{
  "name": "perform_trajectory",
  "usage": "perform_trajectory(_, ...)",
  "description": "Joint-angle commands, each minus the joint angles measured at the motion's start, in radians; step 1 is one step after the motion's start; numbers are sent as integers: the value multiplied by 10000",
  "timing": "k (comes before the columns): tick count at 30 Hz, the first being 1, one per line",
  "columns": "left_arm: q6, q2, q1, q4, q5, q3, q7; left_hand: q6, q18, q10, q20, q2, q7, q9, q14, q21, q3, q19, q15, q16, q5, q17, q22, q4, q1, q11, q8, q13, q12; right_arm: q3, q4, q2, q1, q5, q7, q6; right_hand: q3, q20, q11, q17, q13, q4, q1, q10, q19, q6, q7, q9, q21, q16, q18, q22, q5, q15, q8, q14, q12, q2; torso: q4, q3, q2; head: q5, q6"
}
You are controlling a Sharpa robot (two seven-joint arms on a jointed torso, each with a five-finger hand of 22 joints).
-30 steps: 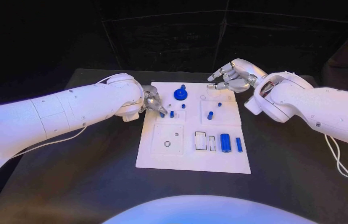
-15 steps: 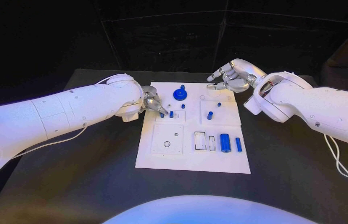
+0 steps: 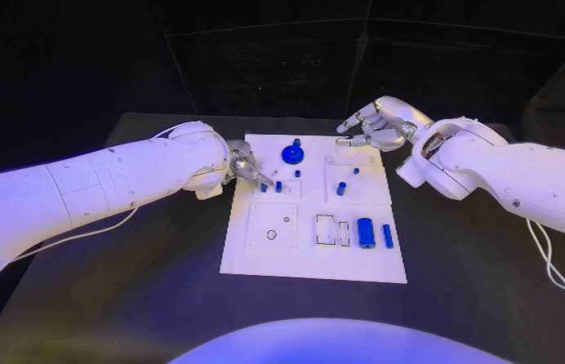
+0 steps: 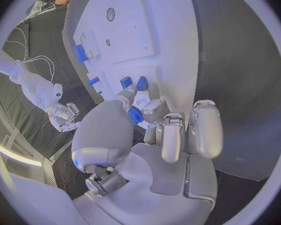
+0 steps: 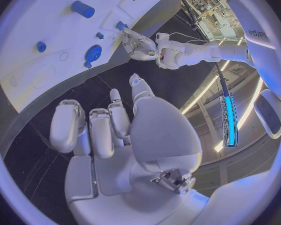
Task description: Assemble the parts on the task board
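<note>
Left hand [image 3: 246, 168] sits at the left edge of the white board [image 3: 273, 254], in the middle left of the head view, its fingertips [image 4: 129, 93] nearly closed but holding nothing, just above two short blue pegs [image 3: 279, 187] standing in the board. Right hand [image 3: 379, 127] hovers over the board's upper right corner, fingers apart and holding nothing. On the board, a round blue knob [image 3: 293, 153] stands near the top centre, a blue peg [image 3: 341, 188] stands right of centre, and a blue cylinder [image 3: 367, 233] lies beside a thin blue bar [image 3: 388, 235] in the lower right. The board lies on the black table [image 3: 130, 299].
</note>
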Motion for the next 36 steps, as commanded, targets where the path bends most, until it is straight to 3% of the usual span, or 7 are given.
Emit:
perform_trajectory(1, -677, -112, 49, 105, 494, 12, 236, -320, 59, -590, -61, 70, 99, -4, 1058, -250, -407, 92, 1, 31, -492, 2634, -229, 355, -204, 74, -117, -1032, -783, 5, 8, 5, 19, 30, 119, -8, -63, -34, -12, 209, 332, -17, -3, -28, 34, 18, -4, -1, -47, -72, 165, -3, 41, -68, 55, 548, -16, 92, -1, 13, -9, 3, 17)
perform_trajectory(5, -1123, -234, 95, 185, 1034, 14, 684, -944, 154, -1833, 53, 283, 318, 33, 1007, -682, -899, -87, 177, -80, -764, 2436, -669, 755, 39, 289, -173, -3032, -2356, 5, 9, 21, 19, 30, 120, -10, -63, -34, -12, 209, 332, -17, -3, -28, 34, 18, -4, -1, -47, -72, 165, -3, 41, -68, 55, 548, -16, 92, -7, 9, 2, -16, 55)
perform_trajectory(8, -1470, -298, 153, 186, 1724, 15, 1255, -1600, 349, -2396, 192, 382, 585, -54, 823, -1566, -1147, -476, 335, -487, -562, 1757, -1590, 825, 479, 507, -358, -3277, -2681, 5, 9, 30, 19, 30, 120, -12, -63, -34, -12, 209, 332, -17, -3, -28, 34, 18, -4, -1, -47, -72, 165, -3, 41, -68, 55, 548, -16, 92, 0, 3, 0, -30, 76)
perform_trajectory(15, -1960, -276, 282, 122, 2673, 16, 2723, -2962, 1174, -4180, 748, 571, 1262, -472, -790, -6114, -1628, -2602, 903, -3574, -308, -2329, -5954, 689, 1686, 1173, -621, -4053, -3514, 5, 2, 22, 19, 30, 111, -18, -63, -34, -12, 209, 332, -17, -3, -28, 34, 18, -4, -1, -47, -72, 165, -3, 41, -68, 55, 548, -16, 92, 0, 8, 8, -26, 101)
perform_trajectory(21, -2329, 74, 309, -107, 1923, 8, 3999, -3253, 1211, -4990, 1004, 726, 1464, -971, -2219, -7251, -1460, -3002, 1122, -6224, -364, -5249, -6749, -175, 3333, 1402, -794, -4795, -4122, 5, -4, 35, 19, 30, 105, -21, -63, -34, -12, 209, 332, -17, -3, -28, 34, 18, -4, -1, -47, -72, 165, -3, 41, -68, 55, 548, -16, 92, -1, 13, 11, -113, 171)
perform_trajectory(31, -3059, 873, 244, -692, -1739, -109, 5859, -2022, 1218, -4884, 988, 393, 1381, -2655, -2130, -7805, -590, -2632, 1127, -6400, -597, -5640, -7277, -1260, 4496, 1460, -2426, -6659, -5579, 5, -30, 90, 19, 30, 107, -17, -71, -34, -12, 224, 333, -17, 0, -28, 33, 15, -4, -1, -49, -64, 165, -5, 44, -67, 54, 551, -14, 92, -31, 2, 19, -209, 237)
perform_trajectory(36, -2795, 1216, 211, -1027, -2844, -241, 5915, -1453, 1140, -4871, 920, 210, 1330, -3231, -546, -6894, -389, -1598, 1080, -3765, -598, -2993, -6682, -1499, 4299, 1406, -3061, -7428, -6157, 5, -45, 130, 19, 30, 110, -10, -72, -34, -12, 219, 332, -18, 5, -29, 38, 14, -4, -1, -44, -68, 163, 5, 48, -68, 54, 550, -15, 97, -24, 4, 29, -235, 242)
